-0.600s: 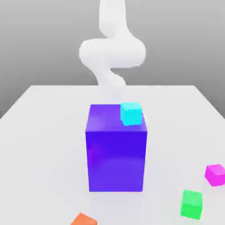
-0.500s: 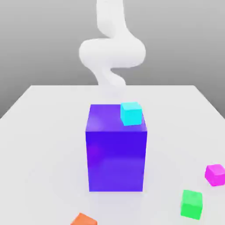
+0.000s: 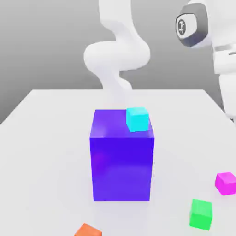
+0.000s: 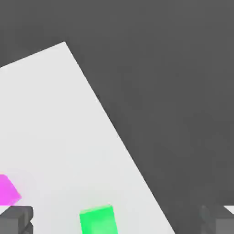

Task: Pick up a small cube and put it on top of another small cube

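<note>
Magenta small cube (image 3: pixel 226 183) near green cube (image 3: pixel 201 214) — apart | pincer (image 4: pixel 117 221) wide open, holding nothing

A large blue-purple block (image 3: pixel 122 156) stands on the white table (image 3: pixel 46 138). A cyan cube (image 3: pixel 137 119) rests on its top. An orange cube (image 3: pixel 87 230), partly cropped, apparently lies flat nearby.

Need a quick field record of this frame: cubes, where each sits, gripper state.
magenta cube: on the table, exterior view's right, not stacked
green cube: on the table, near the magenta cube, apart from it
cyan cube: on top of the big blue-purple block, at the right side
orange cube: on the table at the front edge of the exterior view
gripper: open, holding nothing; green cube between the fingertips in the hand view
stack: not yet done
</note>
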